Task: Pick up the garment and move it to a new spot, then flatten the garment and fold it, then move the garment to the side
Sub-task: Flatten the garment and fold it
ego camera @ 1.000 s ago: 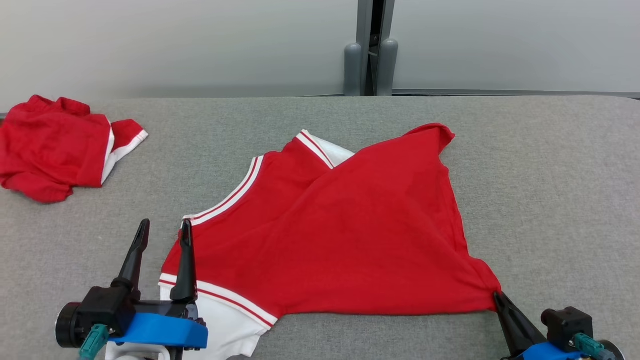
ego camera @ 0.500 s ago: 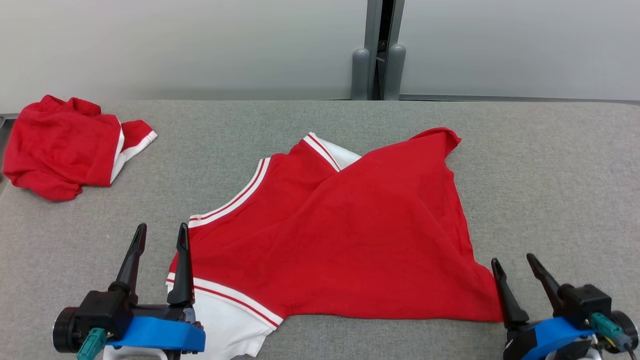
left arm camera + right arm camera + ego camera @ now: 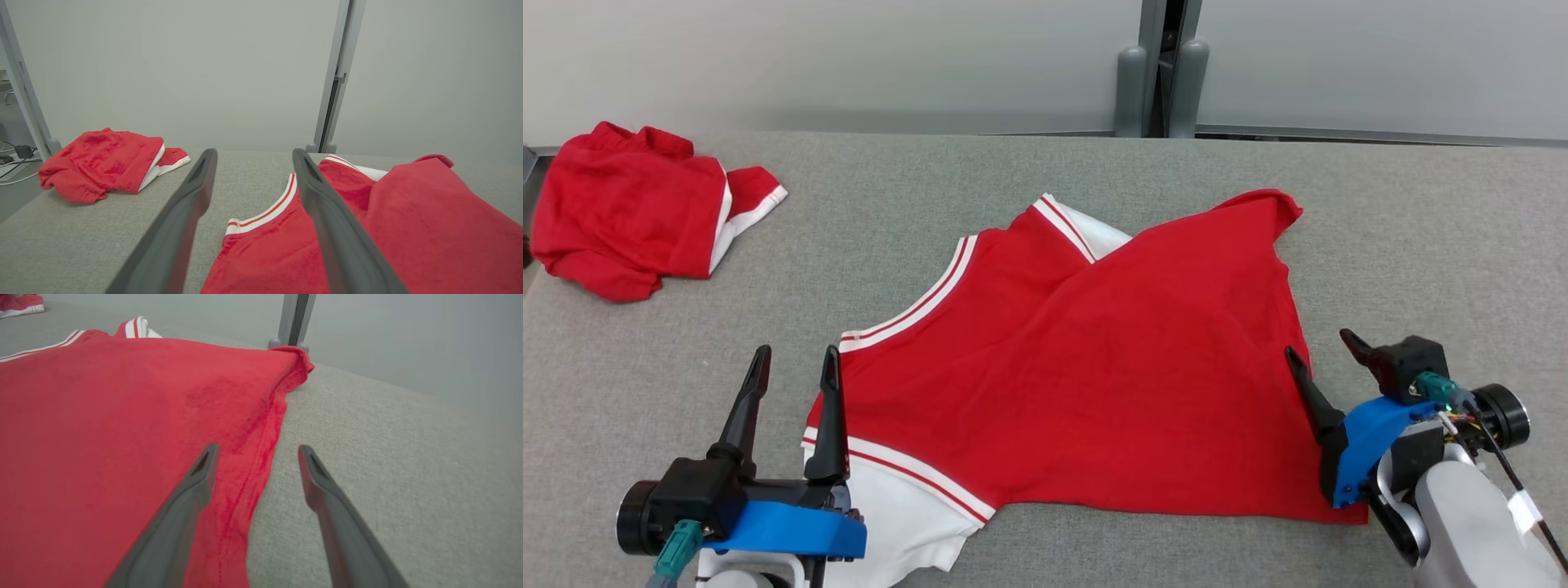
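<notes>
A red garment (image 3: 1094, 367) with white striped trim lies spread, partly folded over itself, in the middle of the grey table (image 3: 1013, 180). My left gripper (image 3: 796, 353) stands open at the garment's left edge, its right finger over the red cloth and its left finger over bare table. In the left wrist view the left gripper (image 3: 254, 153) holds nothing above the striped hem of the garment (image 3: 408, 228). My right gripper (image 3: 1316, 343) is open at the garment's right edge. In the right wrist view the right gripper (image 3: 258, 448) straddles the seam of the garment (image 3: 122, 416).
A second red garment (image 3: 629, 216) lies crumpled at the table's far left corner; the left wrist view shows that second garment (image 3: 102, 163) too. A grey post (image 3: 1164, 73) stands against the wall behind the table. Bare table lies right of the garment.
The right gripper, shut on the garment's near right corner a second ago, has let go, opened and moved up along the right edge. The camera shifted slightly; the left gripper barely moved.
</notes>
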Available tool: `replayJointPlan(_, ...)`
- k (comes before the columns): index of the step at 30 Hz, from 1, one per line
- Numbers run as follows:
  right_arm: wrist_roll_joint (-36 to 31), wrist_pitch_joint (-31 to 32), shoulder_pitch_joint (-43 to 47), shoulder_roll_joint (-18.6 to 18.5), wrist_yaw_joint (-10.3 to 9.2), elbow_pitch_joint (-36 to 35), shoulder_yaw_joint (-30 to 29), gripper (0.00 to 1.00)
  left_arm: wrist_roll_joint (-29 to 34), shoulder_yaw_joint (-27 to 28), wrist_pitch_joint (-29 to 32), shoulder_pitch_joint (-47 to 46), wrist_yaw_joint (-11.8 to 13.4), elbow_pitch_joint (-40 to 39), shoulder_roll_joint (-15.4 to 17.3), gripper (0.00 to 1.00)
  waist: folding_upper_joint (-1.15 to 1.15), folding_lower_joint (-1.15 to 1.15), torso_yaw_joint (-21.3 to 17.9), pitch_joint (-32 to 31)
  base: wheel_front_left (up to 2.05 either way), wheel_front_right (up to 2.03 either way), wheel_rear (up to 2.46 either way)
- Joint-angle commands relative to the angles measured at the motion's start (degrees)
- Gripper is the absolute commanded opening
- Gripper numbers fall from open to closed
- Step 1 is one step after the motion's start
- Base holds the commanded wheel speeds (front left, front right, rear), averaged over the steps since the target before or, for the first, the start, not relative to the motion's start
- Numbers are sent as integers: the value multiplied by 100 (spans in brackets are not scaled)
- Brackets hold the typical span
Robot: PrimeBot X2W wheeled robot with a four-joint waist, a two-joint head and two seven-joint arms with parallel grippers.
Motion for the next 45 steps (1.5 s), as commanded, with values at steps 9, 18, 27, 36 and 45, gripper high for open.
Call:
replayJointPlan(9, 238, 573, -589, -186, -2, 857, 450, 100, -126, -111, -18, -187, 96, -9, 21, 100, 0, 0, 219, 271, 0, 0, 0)
replayJointPlan(18, 682, 932, -692, -238, -1, 1188, 1050, 0, -155, -142, -18, -193, 133, 10, 21, 100, 0, 0, 237, 247, 0, 0, 0)
replayJointPlan(27, 866, 603, -1286, -577, -4, 1540, 801, 0, -138, -162, -18, -233, 120, 6, 21, 100, 0, 0, 224, 260, 0, 0, 0)
replayJointPlan(36, 692, 61, -1845, -664, -4, 2522, 235, 70, -138, -211, -18, -266, 99, 34, 20, 100, 0, 0, 285, 271, 0, 0, 0)
replayJointPlan(45, 530, -1376, -1763, -407, -3, 2643, -162, 100, -57, -137, -18, -119, 95, 54, 20, 100, 0, 0, 140, 17, 0, 0, 0)
